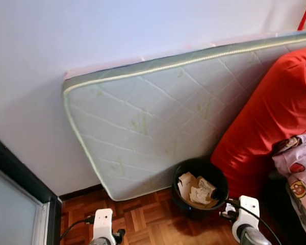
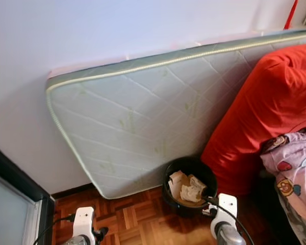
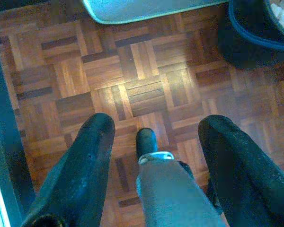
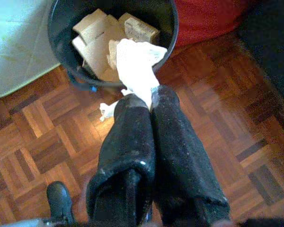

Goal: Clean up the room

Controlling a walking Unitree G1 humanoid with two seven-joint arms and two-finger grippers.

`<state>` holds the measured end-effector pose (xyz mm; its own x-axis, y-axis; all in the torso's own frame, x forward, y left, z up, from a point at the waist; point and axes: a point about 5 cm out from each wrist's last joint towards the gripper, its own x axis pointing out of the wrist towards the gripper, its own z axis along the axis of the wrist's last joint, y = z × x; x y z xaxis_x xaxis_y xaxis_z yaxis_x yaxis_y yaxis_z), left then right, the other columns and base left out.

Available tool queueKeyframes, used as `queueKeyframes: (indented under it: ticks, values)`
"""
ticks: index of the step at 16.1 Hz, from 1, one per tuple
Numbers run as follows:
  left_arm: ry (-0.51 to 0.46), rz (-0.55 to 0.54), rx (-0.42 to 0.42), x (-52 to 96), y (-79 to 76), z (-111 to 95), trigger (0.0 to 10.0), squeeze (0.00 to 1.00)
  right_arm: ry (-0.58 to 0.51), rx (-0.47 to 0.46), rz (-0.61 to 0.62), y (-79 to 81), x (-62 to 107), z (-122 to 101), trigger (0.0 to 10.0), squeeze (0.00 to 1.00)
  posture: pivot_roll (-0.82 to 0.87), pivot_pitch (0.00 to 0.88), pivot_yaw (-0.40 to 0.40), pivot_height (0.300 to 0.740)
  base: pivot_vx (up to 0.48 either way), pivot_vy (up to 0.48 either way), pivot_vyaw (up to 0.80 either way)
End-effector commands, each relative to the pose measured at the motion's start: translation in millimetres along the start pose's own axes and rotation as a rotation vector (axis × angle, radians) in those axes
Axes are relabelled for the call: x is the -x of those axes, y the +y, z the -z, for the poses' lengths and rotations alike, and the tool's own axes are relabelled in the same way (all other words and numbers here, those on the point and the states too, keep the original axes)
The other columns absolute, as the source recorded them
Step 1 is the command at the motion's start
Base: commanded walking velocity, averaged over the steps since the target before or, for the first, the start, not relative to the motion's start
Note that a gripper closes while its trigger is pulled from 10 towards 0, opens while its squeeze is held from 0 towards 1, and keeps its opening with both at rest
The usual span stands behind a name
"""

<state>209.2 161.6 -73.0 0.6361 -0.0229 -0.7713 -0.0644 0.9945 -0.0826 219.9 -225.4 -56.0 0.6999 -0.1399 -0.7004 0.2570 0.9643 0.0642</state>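
While pinched in the right hand (image 4: 141, 94), one white tissue (image 4: 136, 66) over one black bin (image 4: 66, 56); left hand (image 3: 154, 137) wide.

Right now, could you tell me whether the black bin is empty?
No. The black bin stands upright on the parquet, holding crumpled paper and cardboard scraps.

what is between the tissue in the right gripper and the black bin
Nothing visible. The right gripper holds the white tissue over the near rim of the black bin, which is open on top with cardboard scraps inside.
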Motion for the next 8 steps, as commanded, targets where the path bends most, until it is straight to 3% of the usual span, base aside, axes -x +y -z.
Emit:
queueKeyframes:
  ticks: [1,8]
  values:
    - [0.005,-0.009,-0.002,0.5,3.3,1.3,10.0,0.00,-0.017,-0.014,-0.004,2.9,-0.5,-2.2,10.0,0.00,0.05,0.000,0.029,0.731,0.382,0.000,0.00]
    - [0.006,-0.010,-0.005,0.7,4.0,2.1,10.0,0.00,-0.017,-0.010,-0.010,3.5,-0.3,-1.2,10.0,0.00,0.05,0.000,0.033,0.731,0.383,0.103,0.00]
